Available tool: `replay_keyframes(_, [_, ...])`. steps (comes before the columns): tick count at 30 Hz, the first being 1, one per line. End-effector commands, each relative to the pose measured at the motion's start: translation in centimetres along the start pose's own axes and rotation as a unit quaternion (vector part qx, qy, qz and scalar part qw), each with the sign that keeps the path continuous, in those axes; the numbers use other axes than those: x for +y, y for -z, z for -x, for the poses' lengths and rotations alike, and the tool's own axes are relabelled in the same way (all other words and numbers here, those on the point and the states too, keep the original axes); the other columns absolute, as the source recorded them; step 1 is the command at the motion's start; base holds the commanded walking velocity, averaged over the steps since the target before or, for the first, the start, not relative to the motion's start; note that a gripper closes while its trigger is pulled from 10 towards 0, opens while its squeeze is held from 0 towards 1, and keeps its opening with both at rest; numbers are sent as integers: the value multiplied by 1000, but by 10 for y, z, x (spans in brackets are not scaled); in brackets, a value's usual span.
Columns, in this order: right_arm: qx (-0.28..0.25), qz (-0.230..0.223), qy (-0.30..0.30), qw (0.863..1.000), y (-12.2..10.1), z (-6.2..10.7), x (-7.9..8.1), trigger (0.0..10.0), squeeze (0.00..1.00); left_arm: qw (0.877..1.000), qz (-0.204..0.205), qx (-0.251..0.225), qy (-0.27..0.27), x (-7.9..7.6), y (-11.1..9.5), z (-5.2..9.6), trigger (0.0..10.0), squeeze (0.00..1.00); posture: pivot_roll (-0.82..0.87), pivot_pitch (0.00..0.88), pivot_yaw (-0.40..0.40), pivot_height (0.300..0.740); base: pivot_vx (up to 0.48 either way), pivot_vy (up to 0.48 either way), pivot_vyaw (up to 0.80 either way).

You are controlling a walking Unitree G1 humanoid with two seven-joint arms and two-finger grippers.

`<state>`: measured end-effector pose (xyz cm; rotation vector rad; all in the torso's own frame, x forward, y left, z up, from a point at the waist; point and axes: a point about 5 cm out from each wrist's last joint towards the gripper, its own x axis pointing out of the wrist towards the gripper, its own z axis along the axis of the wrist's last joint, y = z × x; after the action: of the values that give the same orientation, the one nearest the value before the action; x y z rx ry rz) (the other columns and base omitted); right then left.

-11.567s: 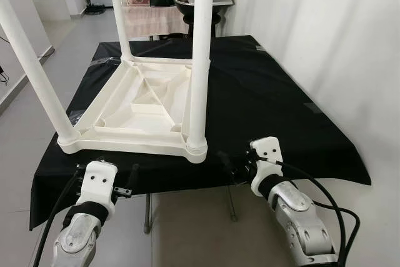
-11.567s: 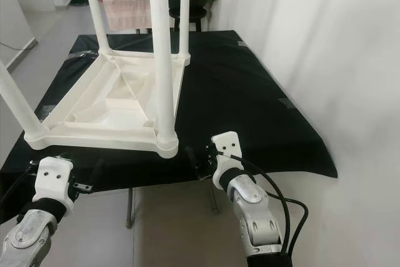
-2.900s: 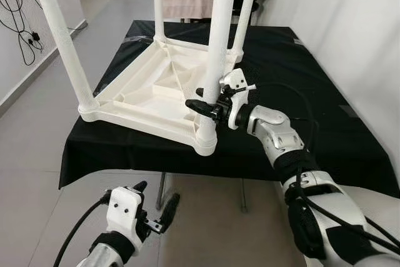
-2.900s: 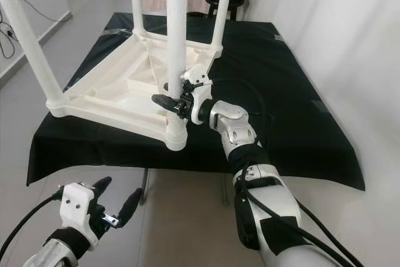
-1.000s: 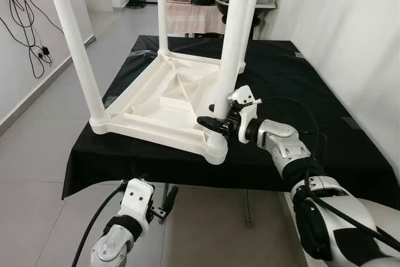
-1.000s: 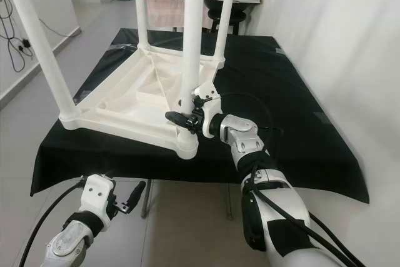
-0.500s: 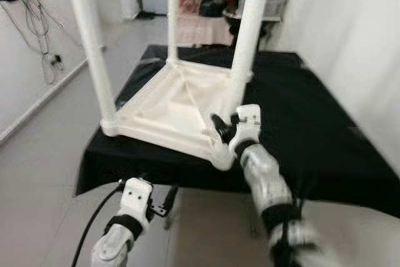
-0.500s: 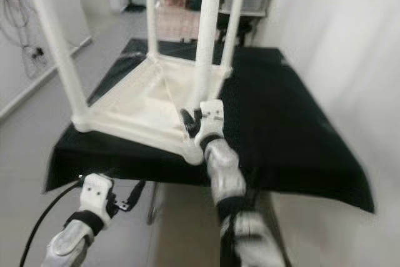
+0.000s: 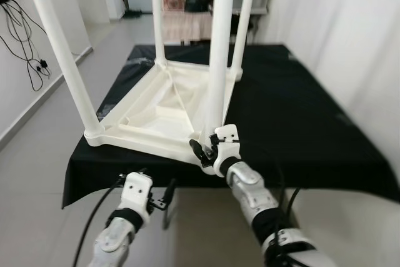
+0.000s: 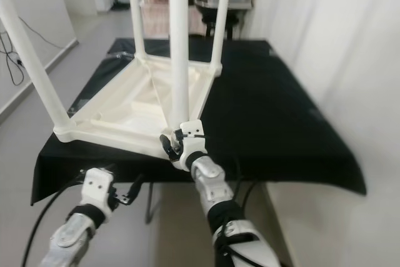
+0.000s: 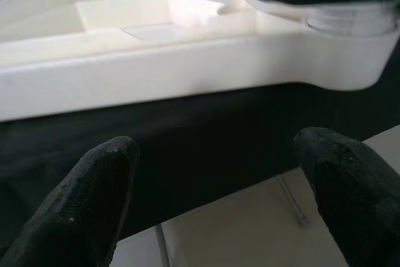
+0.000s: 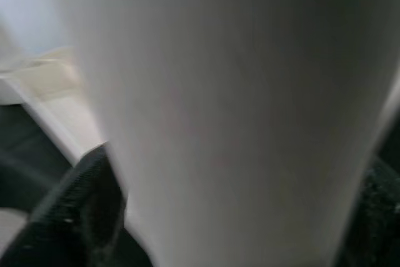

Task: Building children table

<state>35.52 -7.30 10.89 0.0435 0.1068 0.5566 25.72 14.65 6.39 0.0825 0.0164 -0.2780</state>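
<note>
We see the upturned white plastic children's table [image 9: 159, 107] lying on the black-covered table [image 9: 294, 110]. Our right gripper [image 9: 205, 150] clasps its near upright leg [image 9: 217, 60] at the base; our left gripper [image 9: 161, 195] is held spread in front of the edge.

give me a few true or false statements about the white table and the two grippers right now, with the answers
1. The white table lies upside down on the black cloth with its legs pointing up. True.
2. The right gripper is at the base of the near corner leg. True; the right wrist view has a finger on each side of that leg.
3. The left gripper is clamped on the table's rim. False; it is held open in front of the cloth's front edge, holding nothing.
4. Only three legs are fitted. False; four legs stand up.
5. The cloth is red. False; it is black.
</note>
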Motion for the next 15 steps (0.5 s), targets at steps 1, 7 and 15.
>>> replay_keyframes(1, [-44, 20, -61, 997, -34, -10, 7, 10000, 1000, 1000, -11, 5, 1, 3, 2, 0, 10000, 0, -6, 0, -15, 740, 0, 0, 0])
replay_keyframes(7, [-24, 71, -171, 982, -55, -10, -6, 10000, 0, 1000, -11, 5, 0, 5, 3, -3, 10000, 0, 6, 0, -24, 740, 0, 0, 0])
replay_keyframes(15, [-9, 59, -231, 971, -62, -7, -18, 0, 0, 1000, -13, 4, -7, 7, 3, -5, 10000, 0, 11, 0, -24, 740, 0, 0, 0])
